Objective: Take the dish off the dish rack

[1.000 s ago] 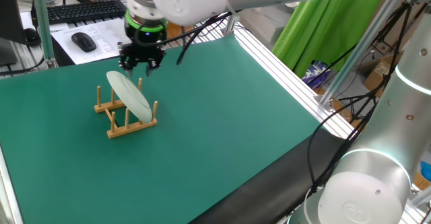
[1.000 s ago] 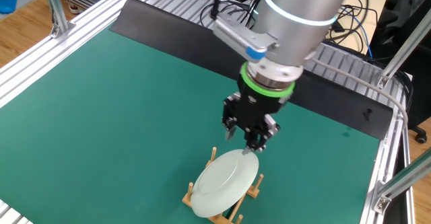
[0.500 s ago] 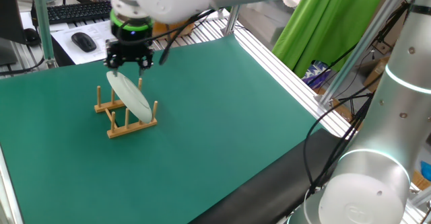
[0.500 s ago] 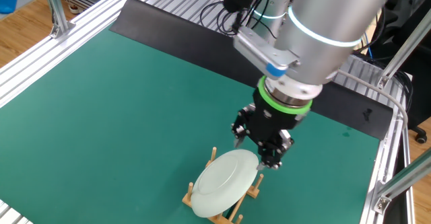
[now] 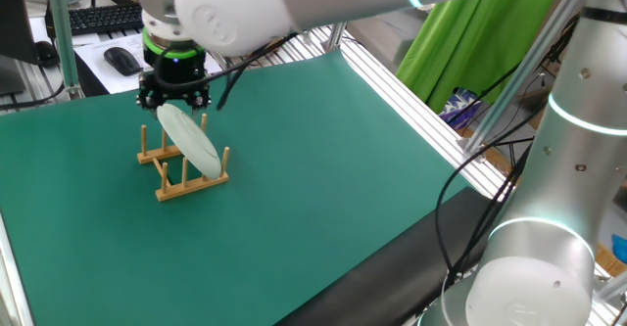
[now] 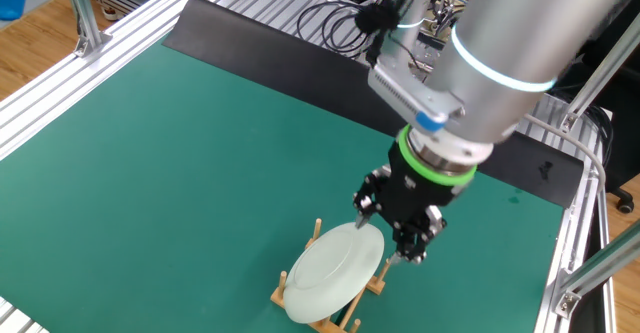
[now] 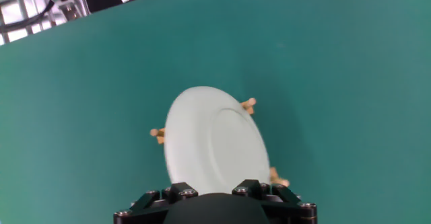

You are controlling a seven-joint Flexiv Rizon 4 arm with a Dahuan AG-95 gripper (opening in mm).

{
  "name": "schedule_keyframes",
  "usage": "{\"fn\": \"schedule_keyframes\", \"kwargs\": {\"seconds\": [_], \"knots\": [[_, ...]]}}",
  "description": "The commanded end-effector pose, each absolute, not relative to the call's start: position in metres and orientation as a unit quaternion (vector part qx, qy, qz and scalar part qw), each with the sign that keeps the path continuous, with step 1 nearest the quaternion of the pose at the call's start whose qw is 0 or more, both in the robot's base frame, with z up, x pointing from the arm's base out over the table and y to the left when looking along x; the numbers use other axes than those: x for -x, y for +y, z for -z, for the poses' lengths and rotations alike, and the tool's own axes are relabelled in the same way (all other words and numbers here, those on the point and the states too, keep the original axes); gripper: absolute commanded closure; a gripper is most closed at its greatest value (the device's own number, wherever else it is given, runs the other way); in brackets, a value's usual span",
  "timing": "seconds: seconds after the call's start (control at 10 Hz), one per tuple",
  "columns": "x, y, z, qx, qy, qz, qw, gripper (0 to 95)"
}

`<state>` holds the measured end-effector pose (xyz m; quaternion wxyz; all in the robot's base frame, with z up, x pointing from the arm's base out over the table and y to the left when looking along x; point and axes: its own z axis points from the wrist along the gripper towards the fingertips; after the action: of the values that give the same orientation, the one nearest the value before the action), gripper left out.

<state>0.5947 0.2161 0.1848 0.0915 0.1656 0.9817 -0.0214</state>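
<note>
The dish (image 5: 192, 140) is a pale greenish-white plate that stands tilted on edge between the pegs of the small wooden dish rack (image 5: 192, 183) on the green mat. It also shows in the other fixed view (image 6: 330, 271) and in the hand view (image 7: 212, 140). The rack's pegs show beside it (image 6: 318, 229) (image 7: 248, 103). My gripper (image 5: 173, 99) hangs just above the dish's upper rim, fingers pointing down and spread apart, holding nothing. In the other fixed view the gripper (image 6: 392, 235) is at the dish's top right edge. In the hand view the gripper (image 7: 213, 186) straddles the near rim.
A keyboard (image 5: 118, 15) and mouse (image 5: 122, 60) lie on a desk beyond the mat's far edge. Aluminium frame rails (image 5: 411, 91) run along the mat's right side. A black strip (image 6: 260, 33) borders the mat in the other fixed view.
The gripper has moved sideways across the rack, from beside the dish's rim to right above it, and sits slightly lower. The dish and rack have not moved.
</note>
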Motion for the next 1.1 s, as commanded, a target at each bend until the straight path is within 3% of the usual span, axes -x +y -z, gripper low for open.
{"fn": "schedule_keyframes", "kwargs": {"seconds": [0.1,0.2,0.3,1.1], "knots": [[-0.6,0.215,-0.18,-0.165,0.981,0.024,0.097,38.0],[-0.602,0.216,-0.178,-0.165,0.981,0.028,0.101,38.0],[-0.603,0.218,-0.177,-0.166,0.98,0.031,0.104,19.0],[-0.61,0.218,-0.162,-0.15,0.98,0.049,0.119,19.0]]}}
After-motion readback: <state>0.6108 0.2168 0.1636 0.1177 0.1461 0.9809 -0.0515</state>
